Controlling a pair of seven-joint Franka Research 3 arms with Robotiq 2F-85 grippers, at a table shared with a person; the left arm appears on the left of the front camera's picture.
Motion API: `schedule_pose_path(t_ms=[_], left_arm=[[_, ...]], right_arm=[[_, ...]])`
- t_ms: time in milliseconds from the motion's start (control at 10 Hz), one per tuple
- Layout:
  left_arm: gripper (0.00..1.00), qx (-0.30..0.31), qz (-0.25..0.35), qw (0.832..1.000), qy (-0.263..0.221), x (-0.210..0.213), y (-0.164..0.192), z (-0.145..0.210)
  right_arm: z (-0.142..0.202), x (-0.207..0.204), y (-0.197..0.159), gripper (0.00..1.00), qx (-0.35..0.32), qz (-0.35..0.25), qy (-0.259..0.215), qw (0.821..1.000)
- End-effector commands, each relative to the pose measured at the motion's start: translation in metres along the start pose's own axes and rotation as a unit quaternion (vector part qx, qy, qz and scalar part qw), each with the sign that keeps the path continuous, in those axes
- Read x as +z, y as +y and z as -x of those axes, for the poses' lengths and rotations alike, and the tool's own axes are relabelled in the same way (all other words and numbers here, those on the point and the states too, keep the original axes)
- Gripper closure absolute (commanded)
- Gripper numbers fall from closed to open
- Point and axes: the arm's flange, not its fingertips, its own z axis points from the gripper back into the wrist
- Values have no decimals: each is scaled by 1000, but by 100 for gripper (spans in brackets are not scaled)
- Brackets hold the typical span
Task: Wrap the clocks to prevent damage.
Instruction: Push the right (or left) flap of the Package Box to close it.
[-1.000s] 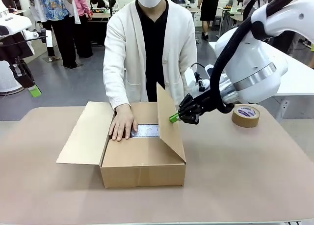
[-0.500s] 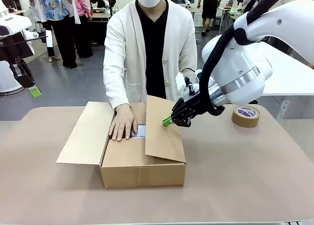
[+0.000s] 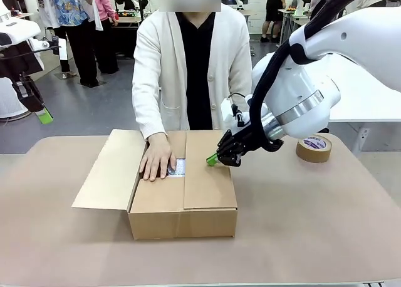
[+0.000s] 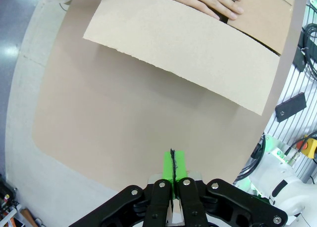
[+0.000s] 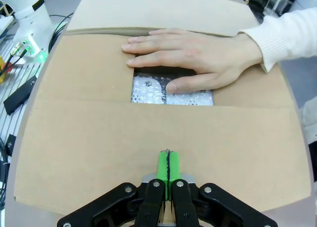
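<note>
The clocks show as a silvery bubble-wrap bundle (image 3: 179,167) (image 5: 151,91) in the gap between the top flaps of the brown carton (image 3: 182,221). A person's hand (image 3: 156,160) (image 5: 198,56) lies flat across the gap, fingertips at the bundle. My right gripper (image 3: 212,160) (image 5: 168,163) is shut with nothing between its green pads, its tips resting on the right flap (image 3: 210,174), which lies flat. Far left, off the table, my left gripper (image 3: 44,116) (image 4: 173,163) hangs shut and empty, high above the tabletop.
The carton's outer left flap (image 3: 106,171) (image 4: 183,53) is spread open over the table (image 3: 301,224). A brown tape roll (image 3: 314,147) lies at the right rear behind my right arm. The person stands at the far edge.
My right gripper moved left and down, pushing the carton's right flap from upright to flat. The person's hand and my left arm stayed still.
</note>
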Motion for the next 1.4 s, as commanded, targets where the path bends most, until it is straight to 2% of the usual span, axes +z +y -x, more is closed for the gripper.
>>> schedule_pose_path(t_ms=[0, 300, 400, 1300], left_arm=[[99, 10, 5, 1000, -3, 1, -1, 0], [99, 10, 5, 1000, -3, 1, -1, 0], [99, 10, 5, 1000, -3, 1, -1, 0], [99, 10, 5, 1000, -3, 1, -1, 0]], right_arm=[[7, -17, -4, 99, -14, -7, 34, 999], [4, -14, -4, 99, 0, -16, 33, 999], [-1, -1, -2, 99, -6, -3, 5, 1000], [-1, -1, -2, 99, -6, -3, 5, 1000]])
